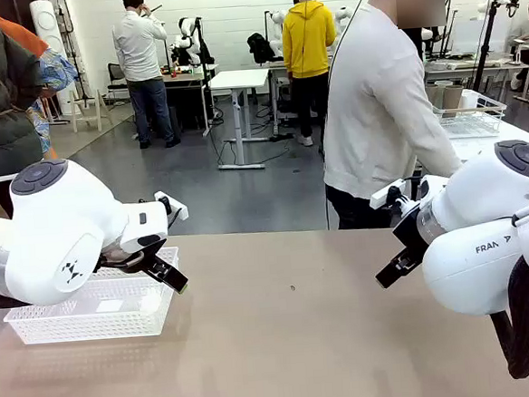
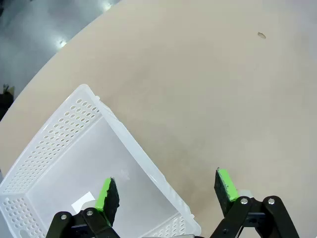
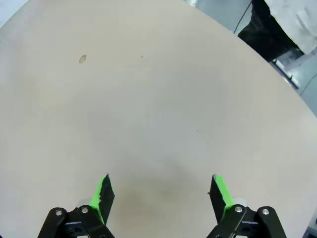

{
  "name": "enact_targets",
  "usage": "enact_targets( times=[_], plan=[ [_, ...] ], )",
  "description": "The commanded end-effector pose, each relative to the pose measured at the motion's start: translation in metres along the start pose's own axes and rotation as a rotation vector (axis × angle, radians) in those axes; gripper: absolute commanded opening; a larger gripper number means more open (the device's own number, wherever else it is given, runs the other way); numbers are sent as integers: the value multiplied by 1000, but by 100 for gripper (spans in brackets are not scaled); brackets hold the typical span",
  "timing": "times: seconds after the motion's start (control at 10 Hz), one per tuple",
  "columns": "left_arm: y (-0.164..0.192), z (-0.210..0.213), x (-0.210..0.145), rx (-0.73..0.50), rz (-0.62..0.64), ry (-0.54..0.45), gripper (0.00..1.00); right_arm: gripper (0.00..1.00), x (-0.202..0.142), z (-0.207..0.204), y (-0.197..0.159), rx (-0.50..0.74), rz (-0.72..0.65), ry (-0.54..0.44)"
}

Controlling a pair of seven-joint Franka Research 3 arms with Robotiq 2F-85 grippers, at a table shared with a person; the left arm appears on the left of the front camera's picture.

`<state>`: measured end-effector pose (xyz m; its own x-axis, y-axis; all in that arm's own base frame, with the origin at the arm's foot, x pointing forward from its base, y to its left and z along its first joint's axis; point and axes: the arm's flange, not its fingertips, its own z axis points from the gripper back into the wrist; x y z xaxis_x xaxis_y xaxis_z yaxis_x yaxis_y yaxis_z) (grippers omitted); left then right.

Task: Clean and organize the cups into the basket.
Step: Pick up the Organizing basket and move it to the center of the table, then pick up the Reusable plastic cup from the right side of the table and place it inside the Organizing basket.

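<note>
Okay, left pincer (image 1: 168,274) first: jaws spread wide, nothing between them. Left arm comes in low, elbow bulked up over the basket's (image 1: 83,325) near-left part, wrist angled down and toward the table's middle. In the left wrist view the left pincer (image 2: 168,186) straddles the basket's (image 2: 59,134) long rim near one corner. One green pad (image 2: 103,194) hangs over the basket's bare floor, the other pad (image 2: 226,183) over the table (image 2: 208,99) just outside the rim. No contact with the rim that I can make out. White sticker (image 2: 81,201) lies on the basket floor just by the inner pad.

Right pincer (image 1: 392,267): jaws spread wide too, holding nothing. Right arm is folded, wrist pointing down and back toward the basket's side of the table, well apart from the basket. Right wrist view: right pincer (image 3: 161,188) over bare table (image 3: 158,109), pads (image 3: 104,191) off the surface.

Small dark mark (image 1: 292,287) on the table sits between the basket and the right pincer, nearer the middle; same mark in the wrist views (image 2: 261,35) (image 3: 82,59).

Basket stands upright, flat on the table.

Person (image 1: 376,109) stands at the far edge, far from the basket, turned toward a white wire basket (image 1: 473,122) on the next surface.
</note>
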<state>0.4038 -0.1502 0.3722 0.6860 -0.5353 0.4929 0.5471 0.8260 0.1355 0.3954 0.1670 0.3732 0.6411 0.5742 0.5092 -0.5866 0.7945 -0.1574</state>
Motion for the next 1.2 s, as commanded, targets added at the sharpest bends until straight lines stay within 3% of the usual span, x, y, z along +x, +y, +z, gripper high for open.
enact_targets(
  times=[0.0,1.1],
  plan=[
    [0,0,0,0,0,0,100,100,0,0,0,0,0,0],
    [0,0,0,0,0,0,100,100,0,0,0,0,0,0]
  ],
)
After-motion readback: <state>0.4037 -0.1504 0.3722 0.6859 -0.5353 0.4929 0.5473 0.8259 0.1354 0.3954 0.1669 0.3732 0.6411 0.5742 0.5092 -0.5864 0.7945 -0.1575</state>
